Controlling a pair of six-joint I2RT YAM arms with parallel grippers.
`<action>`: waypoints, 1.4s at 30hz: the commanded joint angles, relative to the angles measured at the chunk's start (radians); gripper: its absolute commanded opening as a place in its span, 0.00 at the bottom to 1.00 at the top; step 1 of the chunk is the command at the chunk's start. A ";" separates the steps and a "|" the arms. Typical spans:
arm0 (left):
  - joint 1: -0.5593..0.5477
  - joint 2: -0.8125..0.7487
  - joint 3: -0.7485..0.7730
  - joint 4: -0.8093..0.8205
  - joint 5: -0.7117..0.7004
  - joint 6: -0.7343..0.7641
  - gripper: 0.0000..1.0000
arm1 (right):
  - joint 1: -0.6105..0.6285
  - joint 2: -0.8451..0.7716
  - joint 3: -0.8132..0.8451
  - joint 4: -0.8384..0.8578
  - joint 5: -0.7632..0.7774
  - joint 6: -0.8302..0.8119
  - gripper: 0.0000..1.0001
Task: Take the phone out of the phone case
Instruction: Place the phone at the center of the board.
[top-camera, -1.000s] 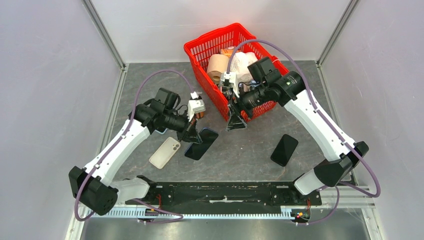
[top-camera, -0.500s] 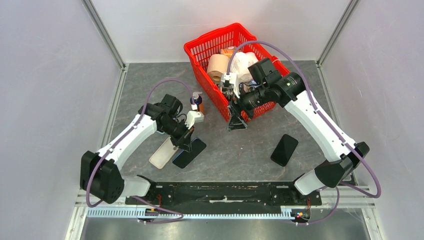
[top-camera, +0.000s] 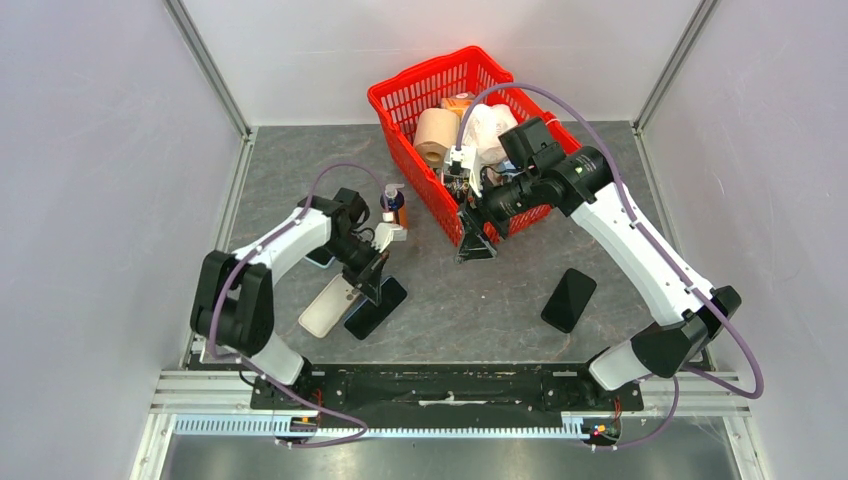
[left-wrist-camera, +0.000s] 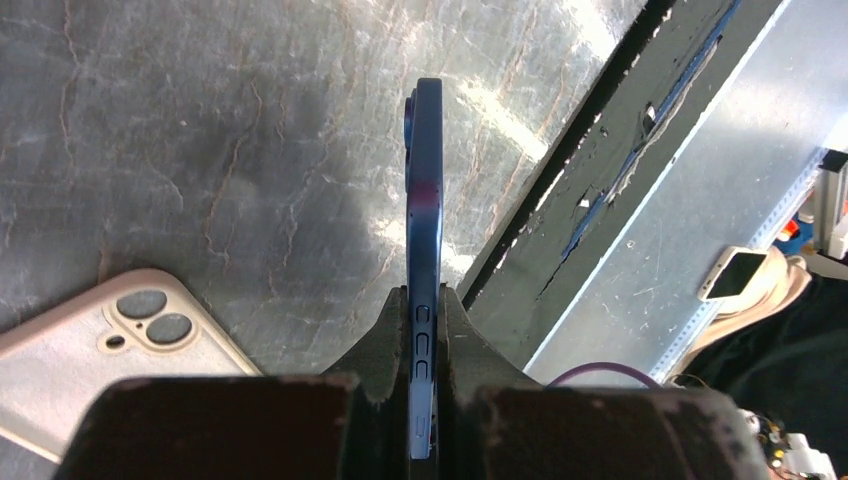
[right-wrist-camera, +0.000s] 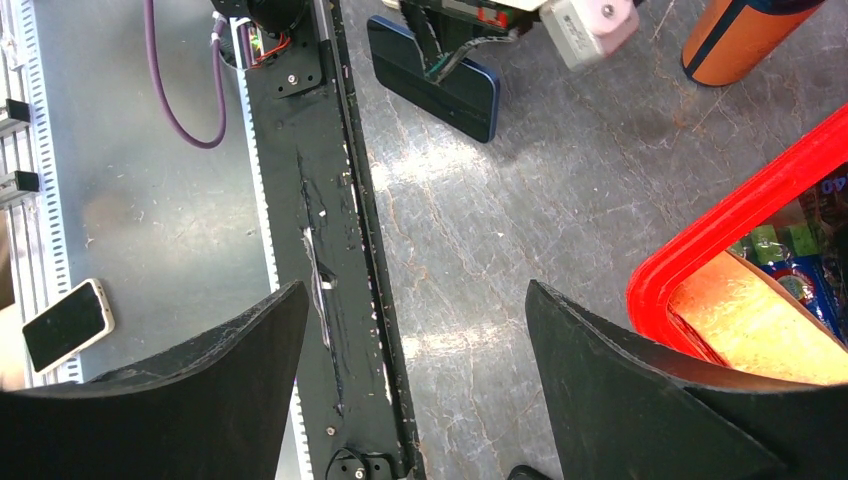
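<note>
Within the last second the blue phone (left-wrist-camera: 425, 180), clenched edge-on in the left end effector (left-wrist-camera: 425, 325), was drawn back to the near left of the worktop (top-camera: 480, 310) beside the beige case (top-camera: 325, 306), not yet freed, while the empty right end effector (right-wrist-camera: 415, 340) was spread wider.

The phone (left-wrist-camera: 424, 200) is dark blue, the case (left-wrist-camera: 100, 350) cream (table (left-wrist-camera: 200, 120) veined grey).

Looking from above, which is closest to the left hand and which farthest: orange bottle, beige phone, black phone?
1. Beige phone, right beside the left hand, which grips the blue phone.
2. Orange bottle, just behind it.
3. Black phone, far to the right.
</note>
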 joint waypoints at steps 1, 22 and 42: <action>0.002 0.080 0.082 0.019 0.043 -0.067 0.02 | -0.002 -0.004 0.006 0.032 0.005 0.004 0.86; 0.026 0.202 0.065 0.145 -0.075 -0.230 0.31 | -0.002 -0.009 -0.022 0.041 0.023 0.001 0.88; 0.025 -0.099 0.043 -0.053 -0.126 0.010 0.51 | -0.003 -0.005 -0.021 0.048 0.043 0.007 0.89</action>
